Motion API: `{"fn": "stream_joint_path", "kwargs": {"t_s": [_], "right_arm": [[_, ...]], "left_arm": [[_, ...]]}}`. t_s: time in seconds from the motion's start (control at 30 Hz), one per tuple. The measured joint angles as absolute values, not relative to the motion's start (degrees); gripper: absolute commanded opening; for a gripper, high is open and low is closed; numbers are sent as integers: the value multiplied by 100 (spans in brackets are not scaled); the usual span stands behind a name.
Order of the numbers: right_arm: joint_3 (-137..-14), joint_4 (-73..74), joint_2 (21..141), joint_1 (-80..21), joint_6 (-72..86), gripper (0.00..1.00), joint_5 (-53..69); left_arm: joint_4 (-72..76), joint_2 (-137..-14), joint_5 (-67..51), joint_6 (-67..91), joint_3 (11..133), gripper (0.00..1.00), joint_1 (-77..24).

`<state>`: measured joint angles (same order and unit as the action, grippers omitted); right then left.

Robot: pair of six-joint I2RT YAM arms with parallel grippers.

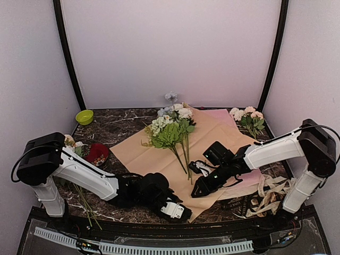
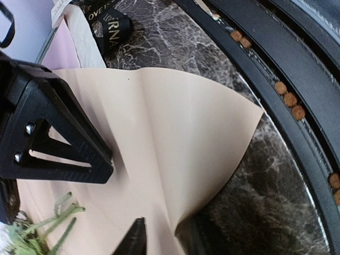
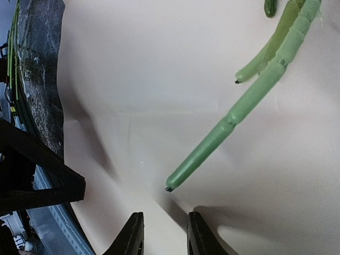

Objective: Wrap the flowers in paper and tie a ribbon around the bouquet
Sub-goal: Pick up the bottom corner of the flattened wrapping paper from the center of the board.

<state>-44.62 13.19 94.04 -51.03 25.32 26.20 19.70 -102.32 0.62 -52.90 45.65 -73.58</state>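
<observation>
Left claw (image 2: 123,194): jaws partly apart, astride the near corner of the paper (image 2: 175,122), which curls up off the table (image 2: 276,175). I can't tell if it's pinched.
Right claw (image 3: 162,232): narrow gap, tips down on the paper. I can't tell if it grips.
Flowers (image 1: 171,127): lying on the paper, ends of the stems (image 3: 223,133) just beside the right claw.
Ribbon (image 2: 112,29): on the table, off the paper's edge.
</observation>
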Motion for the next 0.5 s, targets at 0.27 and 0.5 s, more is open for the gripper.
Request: {"fn": "stream_joint_path", "kwargs": {"t_s": [0.27,0.5], "right_arm": [[-4464,1413,9404,-5103,2429,31,2827],[-4615,1747,9107,-5013,1966,40,3131]], "left_arm": [[1500,-10232,-434,-4856,4707,0,-7238],[1247,-10167,-1168,-4265,4803,0,-6794]]}}
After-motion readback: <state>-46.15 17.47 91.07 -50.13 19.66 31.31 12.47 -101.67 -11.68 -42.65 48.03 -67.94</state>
